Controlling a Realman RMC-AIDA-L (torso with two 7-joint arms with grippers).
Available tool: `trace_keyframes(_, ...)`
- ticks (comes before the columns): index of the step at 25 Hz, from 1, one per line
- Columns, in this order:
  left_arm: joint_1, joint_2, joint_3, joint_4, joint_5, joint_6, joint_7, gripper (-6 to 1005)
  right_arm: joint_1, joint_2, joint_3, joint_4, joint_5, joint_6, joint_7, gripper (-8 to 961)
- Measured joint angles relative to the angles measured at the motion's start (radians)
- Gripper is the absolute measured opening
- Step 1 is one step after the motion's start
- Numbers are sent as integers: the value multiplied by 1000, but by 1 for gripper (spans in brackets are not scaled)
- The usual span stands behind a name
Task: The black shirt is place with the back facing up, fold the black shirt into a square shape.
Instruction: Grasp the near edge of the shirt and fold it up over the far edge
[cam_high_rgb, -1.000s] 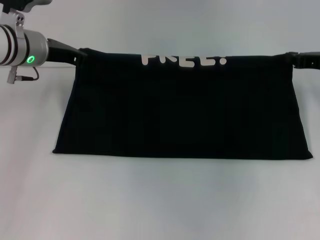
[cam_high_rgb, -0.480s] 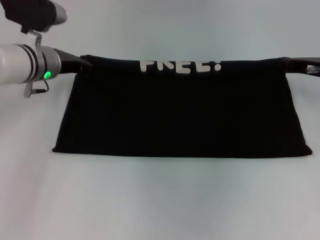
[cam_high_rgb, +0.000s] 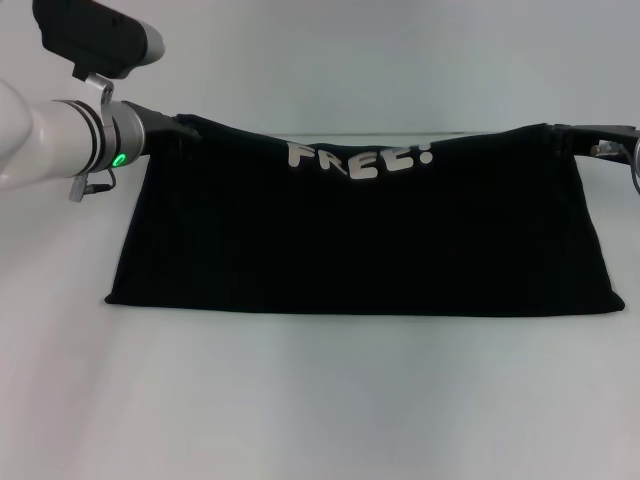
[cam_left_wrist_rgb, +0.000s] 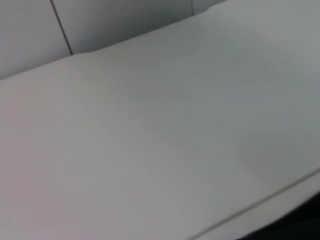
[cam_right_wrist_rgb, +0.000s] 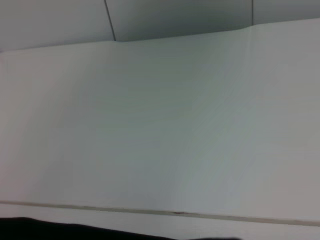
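The shirt (cam_high_rgb: 360, 235) lies in the middle of the table (cam_high_rgb: 320, 400). Its near edge rests flat on the table. Its far edge is up in the air, held at both corners. So the shirt is bent over on itself and looks like a wide, short band.

The left gripper (cam_high_rgb: 178, 128) is at the shirt's far left corner. The right gripper (cam_high_rgb: 590, 135) is at the shirt's far right corner. Each one seems to pinch the cloth there, since the far edge hangs between them and dips a bit in the middle. I cannot see the fingers clearly. They are dark like the shirt, so this is my guess from how the cloth hangs.

I think the job is about half done. One long fold looks to be in progress. The lifted edge is not yet laid down. After that, the band is too wide to be a square, so the sides will likely need folding in too.

The shirt is soft, black and dull, not shiny. White fat letters (cam_high_rgb: 360, 157) saying "FREE!" run along its far edge, and they look wavy because the cloth sags. The table is pale, smooth and flat. The left arm (cam_high_rgb: 60, 150) is a round white tube with a small green light.
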Motion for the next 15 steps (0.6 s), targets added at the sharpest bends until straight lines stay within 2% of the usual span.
trace_keyframes(3,2,-2,-5,-1,-1,-40,-6,62,-7,2,1,-8,4,3,1,0)
trace_keyframes(5,7,-3,-10,-4,-3,-72,-18,63,-10,1,4,-12,5,13,1,71)
trace_keyframes(11,10,12,-20,-29,-3,-114,-74,304,-21,-19,3,-29,5,13,49,317)
trace_keyframes(15,23,25,-46,-7,0,-65,-124,443,-45,-42,-1,-53,6,-115,108,484)
